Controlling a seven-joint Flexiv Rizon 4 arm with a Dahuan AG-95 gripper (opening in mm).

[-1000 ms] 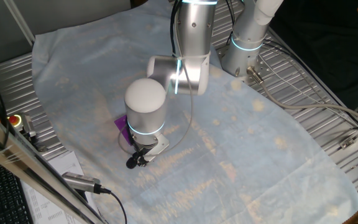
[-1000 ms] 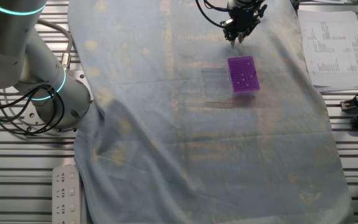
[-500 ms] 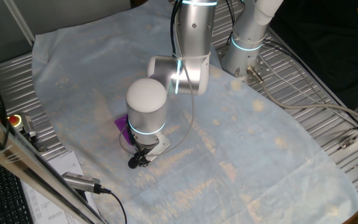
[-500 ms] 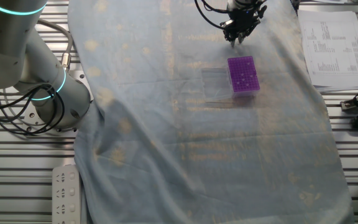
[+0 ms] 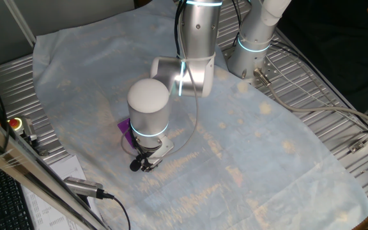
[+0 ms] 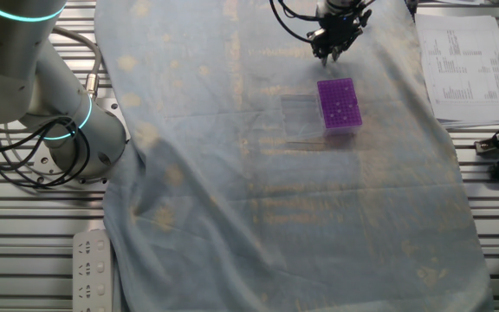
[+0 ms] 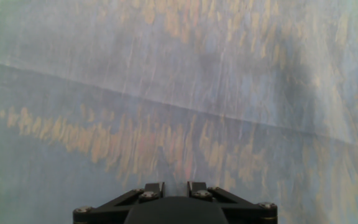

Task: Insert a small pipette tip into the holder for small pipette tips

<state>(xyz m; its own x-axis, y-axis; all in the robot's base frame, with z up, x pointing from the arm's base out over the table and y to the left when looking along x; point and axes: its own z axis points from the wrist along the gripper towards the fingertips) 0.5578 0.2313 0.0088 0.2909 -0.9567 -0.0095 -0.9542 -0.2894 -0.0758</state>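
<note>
The holder for small pipette tips (image 6: 338,104) is a flat purple block with holes, lying on the blue cloth. In one fixed view only its purple corner (image 5: 126,130) shows behind the arm's white wrist. My gripper (image 6: 329,52) hangs just beyond the holder's far end, a little apart from it, and points down at the cloth (image 5: 142,165). Its fingertips stand a little apart. In the hand view the two finger bases (image 7: 155,188) stand close together over bare cloth. A few small pale pipette tips show in the holder.
A wrinkled blue cloth (image 6: 301,217) covers the metal table. Printed papers (image 6: 462,61) and a keyboard edge lie beside the holder's side. The arm's base and cables (image 6: 59,130) stand at the opposite end. A grey handheld device (image 5: 85,186) lies by the cloth's edge.
</note>
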